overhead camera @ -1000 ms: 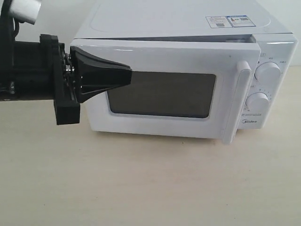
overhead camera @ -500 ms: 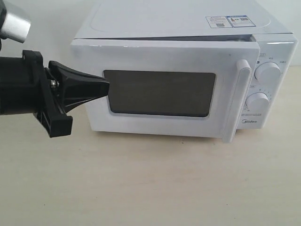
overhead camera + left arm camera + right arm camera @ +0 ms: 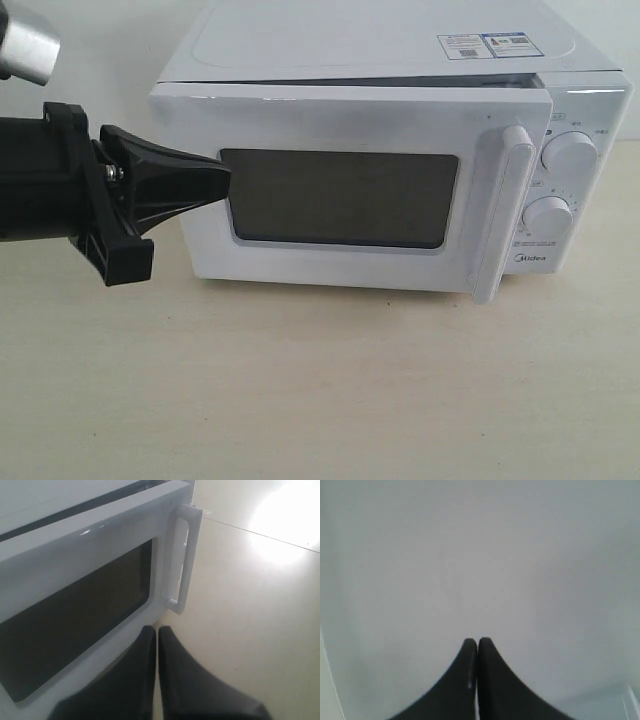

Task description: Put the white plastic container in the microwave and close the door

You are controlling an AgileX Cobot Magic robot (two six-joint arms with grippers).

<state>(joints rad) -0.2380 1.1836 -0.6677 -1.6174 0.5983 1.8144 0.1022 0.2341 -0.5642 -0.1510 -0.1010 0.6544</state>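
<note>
door with left gripper alongside

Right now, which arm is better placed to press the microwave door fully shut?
Left. The left gripper, shut, is by the door, which looks slightly ajar. The right gripper faces only a blank surface, absent from the exterior view.

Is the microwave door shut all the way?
Not quite: the door sits slightly ajar, with a dark gap along its top edge in both views.

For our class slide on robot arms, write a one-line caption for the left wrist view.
Shut left hand close to the white microwave door, by its dark window, bar handle beyond.
</note>
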